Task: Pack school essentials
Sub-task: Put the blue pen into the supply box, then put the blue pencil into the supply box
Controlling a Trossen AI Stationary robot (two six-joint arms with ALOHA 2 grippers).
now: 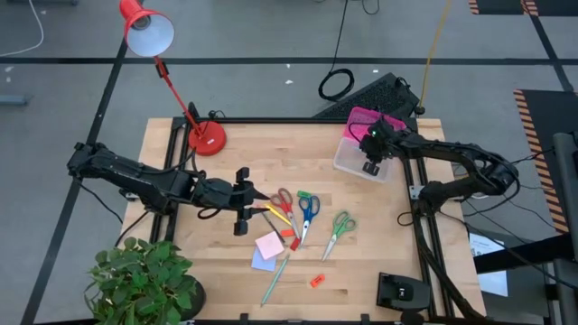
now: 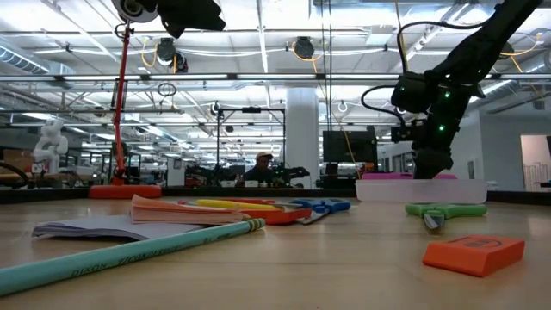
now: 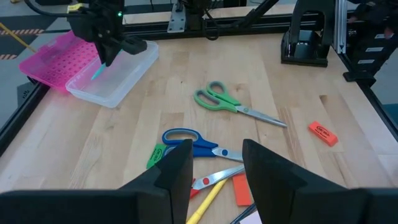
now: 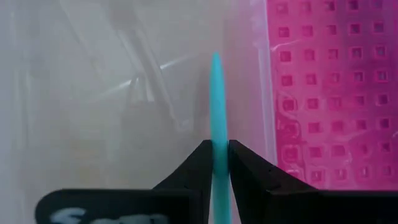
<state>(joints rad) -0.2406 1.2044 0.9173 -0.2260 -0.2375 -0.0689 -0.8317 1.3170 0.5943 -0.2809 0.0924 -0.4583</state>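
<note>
The school essentials lie mid-table: red scissors [image 1: 282, 200], blue scissors [image 1: 309, 212], green scissors [image 1: 339, 230], a pink sticky pad [image 1: 269, 244] on a lavender one [image 1: 260, 262], a teal pencil [image 1: 275, 280] and an orange eraser [image 1: 316, 280]. My left gripper [image 1: 257, 209] stands open just left of the red scissors, well above the table, and touches nothing; its wrist view shows the blue scissors [image 3: 186, 140] ahead of it. My right gripper [image 1: 370, 155] is over the clear box [image 1: 361, 161] at the far right, shut on a teal pen [image 4: 216, 93]. My right gripper pinches the teal pen's shaft [image 4: 217, 152] between its two fingers. The fingers come from above, pointing down into the clear box. The pen runs along the fingers and sticks out past their tips, its point [image 3: 97, 74] slanting down inside the box [image 3: 115, 78], clear of the table.
The box's pink lid [image 1: 361, 119] lies open on its far side. A red desk lamp [image 1: 206, 137] stands at the far left, a potted plant [image 1: 144, 284] at the near left and a black device [image 1: 402, 291] at the near right. A keyboard [image 1: 370, 95] lies beyond the far edge.
</note>
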